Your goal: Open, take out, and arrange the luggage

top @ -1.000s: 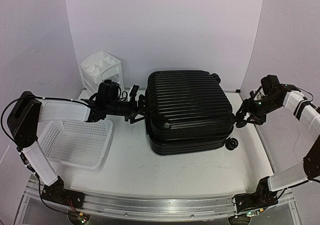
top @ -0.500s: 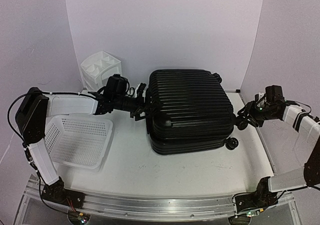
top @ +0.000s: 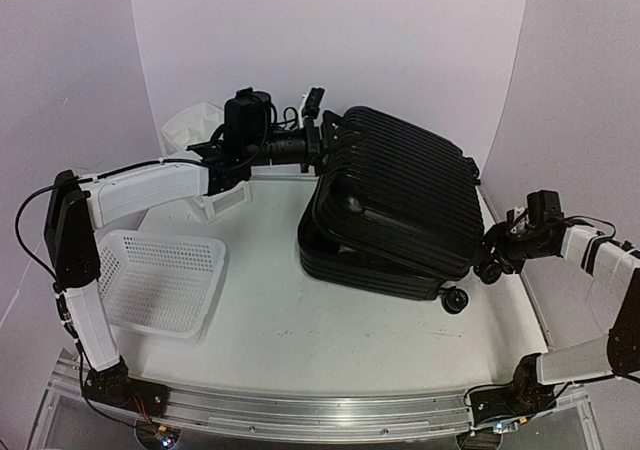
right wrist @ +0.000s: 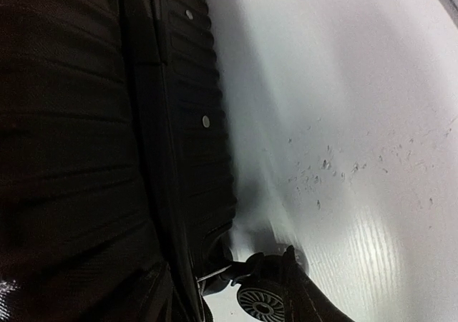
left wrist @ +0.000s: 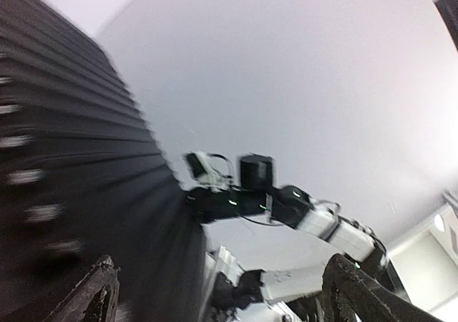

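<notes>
Top external view: the white table (top: pixel 330 360) lies under both of my arms. The luggage (top: pixel 395 210), black and ribbed, is the biggest thing on it and sits between the two grippers. Its upper shell (top: pixel 410 175) stands tilted. The high edge is on the side of the left gripper (top: pixel 325 130) and the low edge on the side of the right gripper (top: pixel 492 255). A dark gap shows between the two shells under the high edge. The white mesh basket (top: pixel 160 242) lies well apart from the left gripper, nearer to that arm's base. The small white drawer unit (top: pixel 190 125) is just behind the left arm, mostly hidden by it.

The left gripper is at the high edge of the upper shell. In the left wrist view its fingers (left wrist: pixel 96 293) are spread as wide as they go. The blurred shell fills the side by one finger, and I see nothing clamped between them.

The right gripper is low, at the luggage's corner, beside a caster wheel (top: pixel 488 270). In the right wrist view both fingers show, with these jaws about half open, but I cannot tell if they hold something.
</notes>
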`<state>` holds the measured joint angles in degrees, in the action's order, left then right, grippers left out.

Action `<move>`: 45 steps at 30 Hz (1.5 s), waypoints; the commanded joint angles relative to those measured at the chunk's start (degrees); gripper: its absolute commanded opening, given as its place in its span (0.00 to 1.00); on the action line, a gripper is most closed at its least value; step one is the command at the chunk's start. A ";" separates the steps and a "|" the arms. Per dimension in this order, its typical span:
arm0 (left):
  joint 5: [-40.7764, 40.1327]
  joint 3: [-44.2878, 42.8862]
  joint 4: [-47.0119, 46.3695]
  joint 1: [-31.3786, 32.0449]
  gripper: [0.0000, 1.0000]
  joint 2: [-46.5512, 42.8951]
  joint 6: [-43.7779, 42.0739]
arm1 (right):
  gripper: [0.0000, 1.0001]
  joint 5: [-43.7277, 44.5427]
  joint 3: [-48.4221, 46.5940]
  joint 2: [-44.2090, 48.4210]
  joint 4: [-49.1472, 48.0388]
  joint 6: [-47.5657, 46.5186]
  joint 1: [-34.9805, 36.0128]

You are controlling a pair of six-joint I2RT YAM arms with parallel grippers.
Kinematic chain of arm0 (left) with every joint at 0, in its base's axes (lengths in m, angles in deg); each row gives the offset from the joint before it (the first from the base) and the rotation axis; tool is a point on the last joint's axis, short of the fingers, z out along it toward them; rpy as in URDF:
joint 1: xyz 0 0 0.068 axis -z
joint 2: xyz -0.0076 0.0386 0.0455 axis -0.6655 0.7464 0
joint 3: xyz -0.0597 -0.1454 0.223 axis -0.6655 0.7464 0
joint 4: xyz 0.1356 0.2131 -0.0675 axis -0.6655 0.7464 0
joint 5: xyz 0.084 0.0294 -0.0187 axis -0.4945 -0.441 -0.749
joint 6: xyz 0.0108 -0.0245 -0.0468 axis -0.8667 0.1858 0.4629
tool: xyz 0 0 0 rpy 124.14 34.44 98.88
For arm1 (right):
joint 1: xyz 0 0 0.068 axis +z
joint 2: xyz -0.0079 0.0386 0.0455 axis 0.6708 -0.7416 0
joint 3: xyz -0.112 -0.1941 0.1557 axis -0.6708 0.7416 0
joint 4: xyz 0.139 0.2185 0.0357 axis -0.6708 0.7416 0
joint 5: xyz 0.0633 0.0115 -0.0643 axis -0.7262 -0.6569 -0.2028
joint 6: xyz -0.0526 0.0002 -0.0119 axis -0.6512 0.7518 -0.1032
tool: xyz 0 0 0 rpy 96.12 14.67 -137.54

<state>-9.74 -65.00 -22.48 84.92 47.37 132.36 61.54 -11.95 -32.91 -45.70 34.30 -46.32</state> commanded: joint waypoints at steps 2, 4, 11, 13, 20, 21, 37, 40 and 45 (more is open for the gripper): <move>4.64 -2.40 -4.24 5.50 0.99 1.96 0.96 | 0.50 0.96 4.03 -0.81 2.55 1.15 1.51; 4.55 -2.41 -4.25 5.83 0.99 2.18 1.25 | 0.50 1.58 4.84 -1.20 1.49 1.51 1.40; 0.24 6.76 -0.33 2.73 0.99 -4.28 -5.23 | 0.50 3.15 5.55 -4.03 0.25 -0.19 0.61; -1.26 10.83 1.49 0.58 0.99 -6.57 -6.79 | 0.50 3.23 6.15 -4.79 -0.25 -0.44 0.27; -6.15 23.32 3.51 -5.82 0.94 -9.88 -6.68 | 0.50 2.89 5.97 -4.79 -0.62 -1.74 -0.47; -6.04 23.98 3.52 -6.17 0.94 -9.30 -5.71 | 0.50 2.37 5.50 -4.67 -0.57 -1.98 -0.46; -0.91 25.71 3.76 -13.13 1.00 -11.34 -12.85 | 0.92 19.28 -27.98 6.54 30.70 -24.30 9.40; 4.22 22.18 3.88 -14.26 0.97 -7.38 -12.65 | 0.98 30.92 -32.47 4.08 30.30 -28.21 24.81; 6.29 18.54 3.86 -14.16 0.94 -2.95 -12.90 | 0.98 27.82 -38.27 -1.79 30.79 -24.84 29.58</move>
<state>-8.43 -41.81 -17.19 70.06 41.58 121.06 86.80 -47.36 -29.74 -17.46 9.52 -17.86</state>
